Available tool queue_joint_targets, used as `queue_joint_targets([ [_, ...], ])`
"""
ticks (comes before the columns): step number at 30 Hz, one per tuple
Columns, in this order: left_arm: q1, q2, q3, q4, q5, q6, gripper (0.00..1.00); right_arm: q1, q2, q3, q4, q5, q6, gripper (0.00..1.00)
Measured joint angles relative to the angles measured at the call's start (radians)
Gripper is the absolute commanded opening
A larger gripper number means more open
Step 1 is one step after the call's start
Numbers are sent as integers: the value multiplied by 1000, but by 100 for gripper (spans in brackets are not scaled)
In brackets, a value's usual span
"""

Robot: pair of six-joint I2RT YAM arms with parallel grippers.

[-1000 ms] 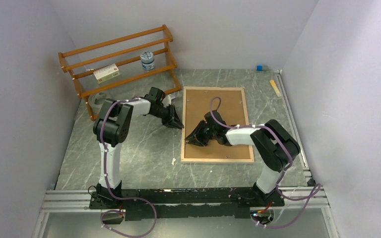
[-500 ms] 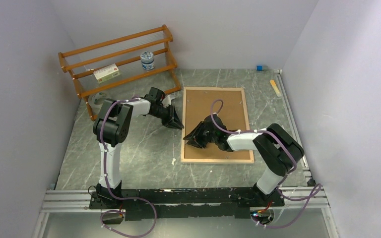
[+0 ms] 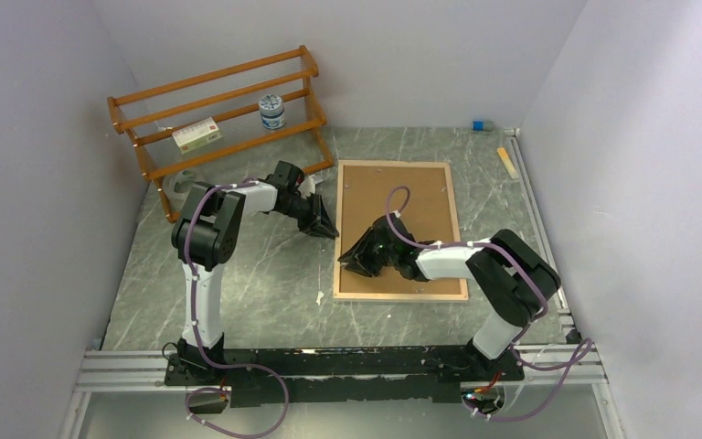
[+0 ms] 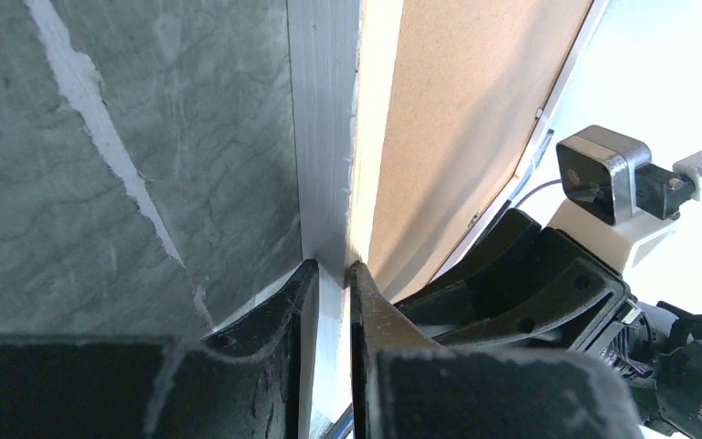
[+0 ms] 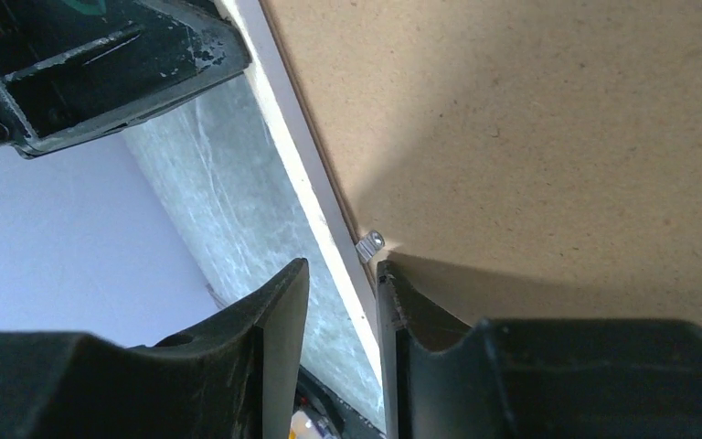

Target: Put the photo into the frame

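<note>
The frame [image 3: 400, 296] lies flat on the table, back side up, its brown backing board [image 3: 420, 197] filling the pale rim. The photo is hidden. My left gripper [image 3: 327, 229] is at the frame's left side; in the left wrist view it [image 4: 329, 267] is shut on the whitish rim [image 4: 324, 137]. My right gripper [image 3: 347, 261] reaches across the board to the same left rim, nearer to me. In the right wrist view it [image 5: 343, 267] stands open astride the rim [image 5: 302, 183], one finger over the table, the other beside a small metal clip [image 5: 369, 244].
An orange-brown slatted rack [image 3: 228, 91] stands at the back left, holding a blue-and-white jar [image 3: 271, 112] and a small box [image 3: 196, 135]. A small blue object [image 3: 478, 125] and a yellowish stick [image 3: 508, 163] lie at the back right. Walls close in on three sides.
My right gripper has slid along the frame's left rim toward the near edge, and its jaws have opened slightly. The left gripper has kept its hold without moving.
</note>
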Motion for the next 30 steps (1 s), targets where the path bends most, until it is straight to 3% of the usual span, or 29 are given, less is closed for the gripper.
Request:
queue_joint_targets([
  [15,0,-11,-32,43,0,-35,2,1,48,4,113,2,-12,40],
  [19,0,-11,-32,43,1,-36,5,1,19,3,87,26,-32,44],
  [25,-1,-13,-29,38,-2,-36,9,1,-150,3,-2,82,-106,47],
  [30,-2,-13,-26,31,-5,-36,7,-5,-111,38,-34,93,-158,47],
])
